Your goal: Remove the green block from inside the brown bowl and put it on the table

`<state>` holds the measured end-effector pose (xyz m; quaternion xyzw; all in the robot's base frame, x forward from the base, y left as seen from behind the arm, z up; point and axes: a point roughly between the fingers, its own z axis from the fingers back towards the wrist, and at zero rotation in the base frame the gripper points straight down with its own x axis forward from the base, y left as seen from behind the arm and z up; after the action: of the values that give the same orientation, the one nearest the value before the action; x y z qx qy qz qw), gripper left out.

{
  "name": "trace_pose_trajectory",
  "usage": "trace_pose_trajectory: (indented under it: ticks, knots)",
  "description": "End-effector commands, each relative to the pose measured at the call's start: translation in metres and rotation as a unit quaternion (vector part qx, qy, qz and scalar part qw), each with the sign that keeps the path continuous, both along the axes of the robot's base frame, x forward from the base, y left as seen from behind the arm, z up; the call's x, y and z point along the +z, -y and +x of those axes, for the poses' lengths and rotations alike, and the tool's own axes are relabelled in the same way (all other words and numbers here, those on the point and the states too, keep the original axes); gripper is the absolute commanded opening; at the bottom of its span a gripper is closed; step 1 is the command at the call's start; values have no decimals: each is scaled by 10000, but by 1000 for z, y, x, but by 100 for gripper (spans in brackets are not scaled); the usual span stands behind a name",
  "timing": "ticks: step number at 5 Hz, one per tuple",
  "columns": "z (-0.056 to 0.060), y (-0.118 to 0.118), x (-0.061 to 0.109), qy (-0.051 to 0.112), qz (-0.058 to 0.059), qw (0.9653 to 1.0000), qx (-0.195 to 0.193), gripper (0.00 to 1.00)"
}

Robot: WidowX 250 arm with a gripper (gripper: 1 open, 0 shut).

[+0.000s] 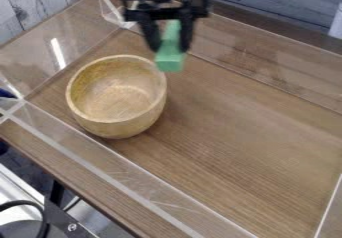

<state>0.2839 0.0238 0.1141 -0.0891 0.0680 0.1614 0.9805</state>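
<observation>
Camera view: carrying stage, gripper (170,30) clenched on green block (170,48), held aloft beyond brown bowl (115,95), past its far right rim. Recommended handling: keep grip firm, travel clear of rim, lower bar gently onto bare table (241,132), release only upon contact, retreat straight upward.

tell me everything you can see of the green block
The green block is a slim, bright green bar with straight edges and a plain, slightly blurred surface; its material can't be told. It lies roughly level in the pincer, one end towards the camera, with the pincer shut on its sides around the middle. It is out of the brown bowl, up and to the right of it in the picture. Only the pincer appears to touch it.
</observation>
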Motion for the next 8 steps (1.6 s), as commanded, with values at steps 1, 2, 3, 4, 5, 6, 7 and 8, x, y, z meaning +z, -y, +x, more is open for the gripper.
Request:
trace_pose_trajectory:
  ticks: [1, 2, 3, 4, 5, 6, 7, 8]
  knots:
    - [17, 39, 10, 324, 14, 9991, -273, 0]
    - [7, 44, -7, 175, 169, 9981, -567, 0]
    - [0, 48, -35, 45, 276, 9972, -697, 0]
    - [-3, 52, -59, -27, 345, 9961, -810, 0]
    - [0, 55, -72, -61, 402, 9954, -862, 0]
    - [2, 55, -75, -83, 424, 9953, -870, 0]
    - [2, 55, -74, -106, 442, 9950, -884, 100]
    - [3, 55, -72, -117, 450, 9949, -897, 100]
